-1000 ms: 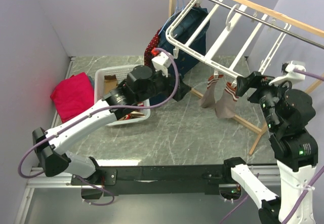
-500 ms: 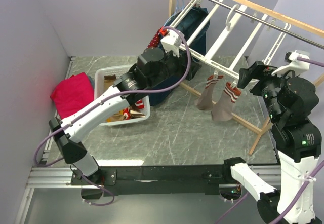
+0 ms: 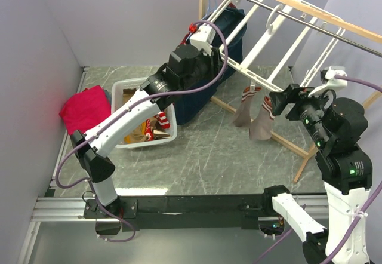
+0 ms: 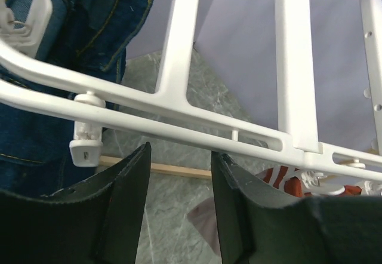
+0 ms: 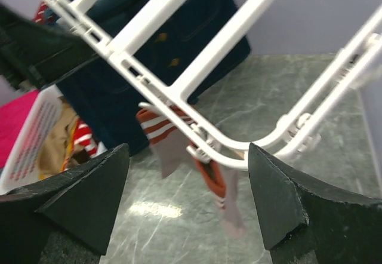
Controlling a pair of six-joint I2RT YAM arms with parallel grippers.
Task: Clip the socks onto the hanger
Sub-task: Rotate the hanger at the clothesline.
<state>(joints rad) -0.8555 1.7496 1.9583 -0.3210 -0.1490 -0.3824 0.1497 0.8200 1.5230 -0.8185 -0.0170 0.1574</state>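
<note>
The white drying hanger hangs tilted from the wooden rack over the far right part of the marble tabletop. Two socks with red-and-white striped cuffs dangle from clips on its near rail, close to that rail's right corner and clear of the tabletop.

The left claw is raised to the left stretch of that near rail. Its fingers are half spread with nothing between them. The rail runs crosswise just past the fingertips, and I cannot tell whether it touches them. A free white clip hangs from the rail just left of the left finger. The socks are well apart from this claw.

The right claw faces the hanger's rounded right corner from the near side, fingers spread wide and holding nothing. The socks hang in line with its gap but beyond the fingertips, untouched.

A navy denim garment hangs behind the hanger's left end. A white laundry basket toward the tabletop's left edge holds tan and red-striped fabric. A bright pink cloth lies at that edge.
</note>
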